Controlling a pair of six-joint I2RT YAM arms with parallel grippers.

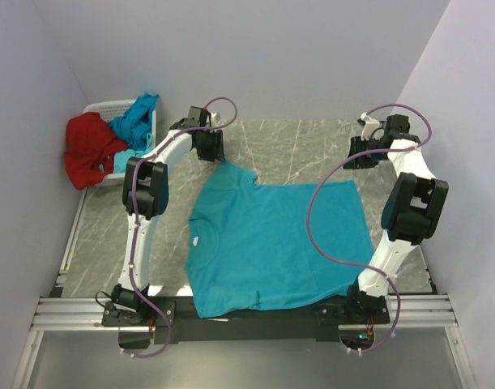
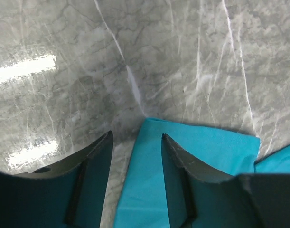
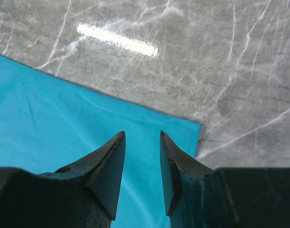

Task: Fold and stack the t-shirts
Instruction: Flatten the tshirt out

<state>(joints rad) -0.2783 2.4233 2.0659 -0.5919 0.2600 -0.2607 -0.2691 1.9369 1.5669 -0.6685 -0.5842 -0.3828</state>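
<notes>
Turquoise cloth, soft and matt with only faint creases, lies spread flat on the table (image 1: 296, 146). This is one shirt (image 1: 271, 243), turned sideways with its neck toward the left arm and its hem toward the right arm. Its near edge reaches the black bar where the arms are bolted.

At the far side of the shirt, the left pincer (image 1: 213, 154) hangs over the far sleeve. In its wrist view the left pincer (image 2: 135, 135) has two dark, wedge-shaped fingers standing partly apart. The sleeve's pointed corner (image 2: 154, 128) lies on the stone in the gap and under the right-hand finger. The fingers grip nothing.

The right pincer (image 1: 362, 154) stands over the far corner of the hem. Seen from its wrist, the right pincer (image 3: 142, 133) is also partly open, with a narrow gap between the tips. Smooth cloth (image 3: 64, 123) shows below the fingers and a stitched edge runs just ahead of them, with the square corner to their right. The cloth is not pinched.

Beyond both pincers the table is grey stone-look, veined in white and glossy enough to throw back the lamps.

To the left of the left pincer, in the far corner by the wall, sits a white plastic basket (image 1: 101, 109) with slotted sides. A red shirt (image 1: 89, 150) spills over its left rim in a crumpled heap. More turquoise shirts (image 1: 138, 117) are bunched inside, against its right wall.
</notes>
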